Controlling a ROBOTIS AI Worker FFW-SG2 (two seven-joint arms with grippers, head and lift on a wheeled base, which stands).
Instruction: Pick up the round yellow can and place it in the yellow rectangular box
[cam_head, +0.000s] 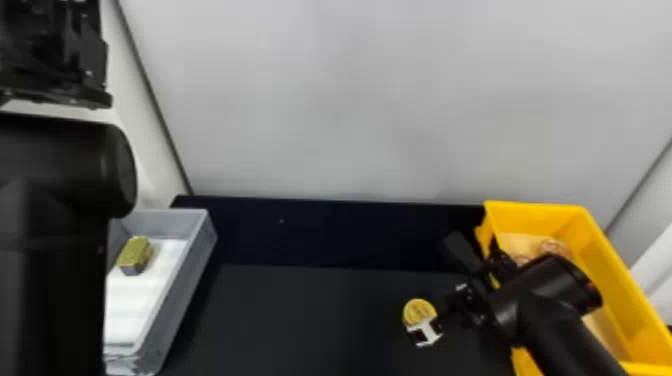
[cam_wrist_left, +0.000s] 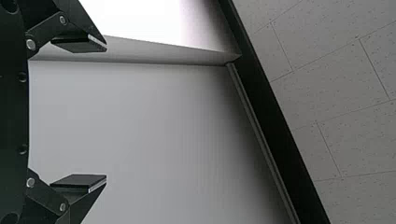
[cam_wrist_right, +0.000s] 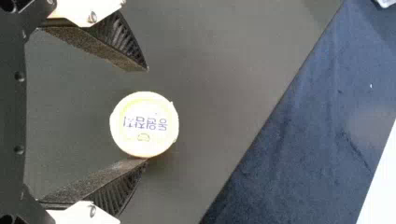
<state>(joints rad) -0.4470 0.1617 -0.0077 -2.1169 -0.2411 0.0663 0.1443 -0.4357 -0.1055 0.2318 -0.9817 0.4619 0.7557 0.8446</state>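
In the head view my right gripper (cam_head: 442, 311) is over the dark table, beside the round yellow can (cam_head: 419, 311). The right wrist view has this gripper (cam_wrist_right: 147, 115) open, the can's pale round lid (cam_wrist_right: 144, 124) between its fingertips. The lid lies close against the lower finger, with a gap to the upper one. The yellow rectangular box (cam_head: 615, 285) stands at the right, partly covered by my right arm. My left gripper (cam_head: 55, 55) is parked high at the far left; in the left wrist view it (cam_wrist_left: 105, 114) is open with nothing between its fingers.
A grey tray (cam_head: 187, 280) with a white bottom stands at the left and holds a small gold-coloured block (cam_head: 134, 254). Some round items (cam_head: 554, 247) lie inside the yellow box. A pale wall (cam_head: 340, 100) rises behind the table (cam_head: 300, 320).
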